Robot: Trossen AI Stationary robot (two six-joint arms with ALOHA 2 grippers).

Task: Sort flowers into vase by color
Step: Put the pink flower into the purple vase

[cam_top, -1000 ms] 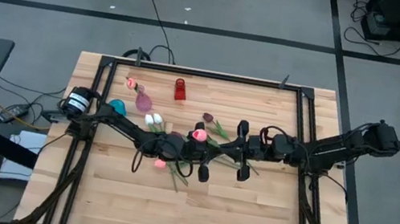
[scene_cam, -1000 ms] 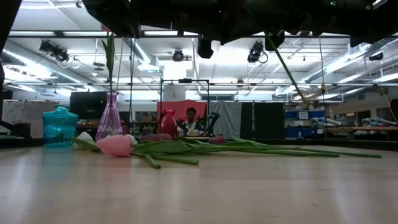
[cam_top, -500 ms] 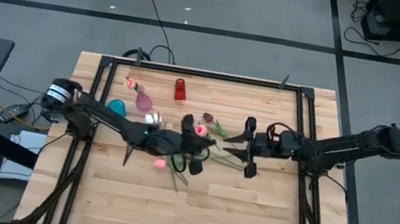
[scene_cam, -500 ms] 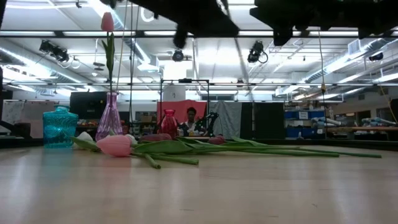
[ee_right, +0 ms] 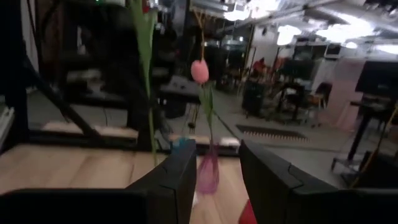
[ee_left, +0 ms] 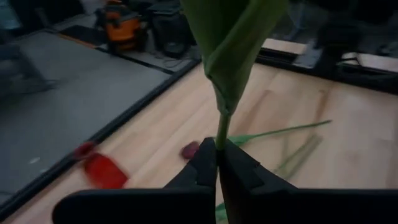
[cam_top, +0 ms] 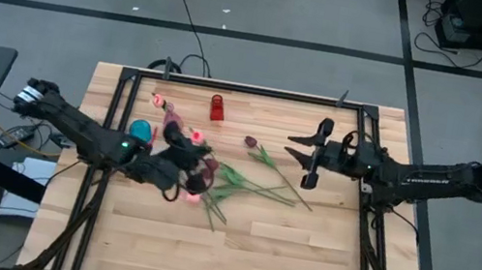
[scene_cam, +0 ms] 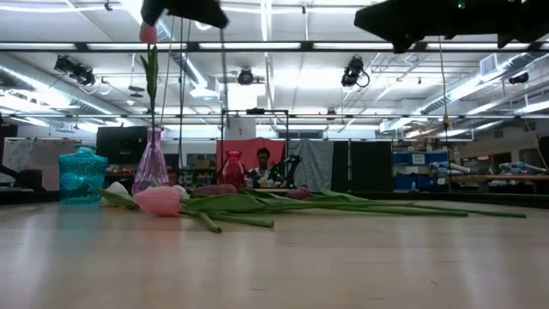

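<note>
The left end effector (ee_left: 217, 163), pinching a pink flower's (cam_top: 195, 135) stem, has carried it leftward toward (seemingly) the purple vase (scene_cam: 151, 163), while the right end effector (ee_right: 214, 180), fingers spread, has withdrawn right.

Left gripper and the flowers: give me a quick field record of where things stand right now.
left gripper: shut on the green stem of a flower, held above the table
held flower: pink head next to the purple vase
purple vase: holds one pink tulip, upright
teal jar: beside the purple vase
red vase: no flower seen in it
loose flowers: lying mid-table, one pink head nearest the low camera
right gripper: jaws open, holding nothing, at the table's right side
</note>
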